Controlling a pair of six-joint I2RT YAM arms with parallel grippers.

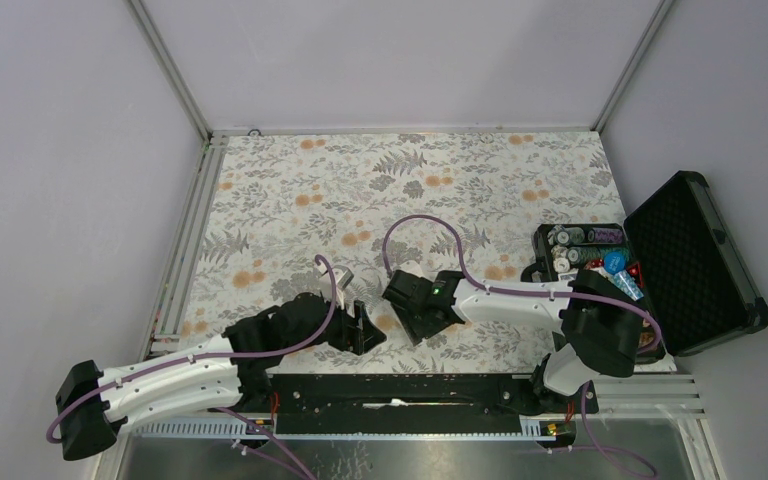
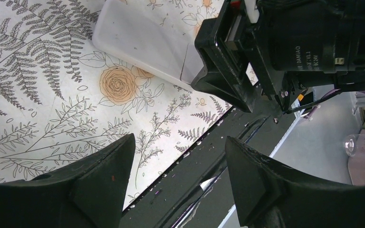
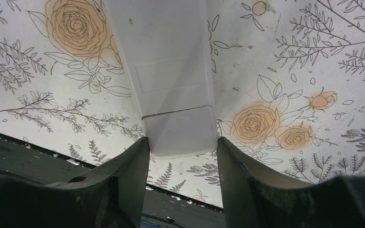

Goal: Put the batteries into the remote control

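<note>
The remote control (image 3: 171,80) lies back up on the floral table, its ribbed battery cover at the near end. My right gripper (image 3: 181,142) is shut on that end, one finger against each side. In the left wrist view the remote control (image 2: 142,42) stretches away from the right arm's black fingers (image 2: 218,76). My left gripper (image 2: 179,142) stands open and empty over the table's near edge, just left of the right one. A slim blue cylinder with a pale end, seemingly one of the batteries (image 1: 628,287), lies in the case at the right.
An open black case (image 1: 700,260) sits at the table's right edge, holding round chip stacks (image 1: 572,238) and small coloured pieces. A black rail (image 1: 410,395) runs along the near edge. Grey walls close in the table on three sides.
</note>
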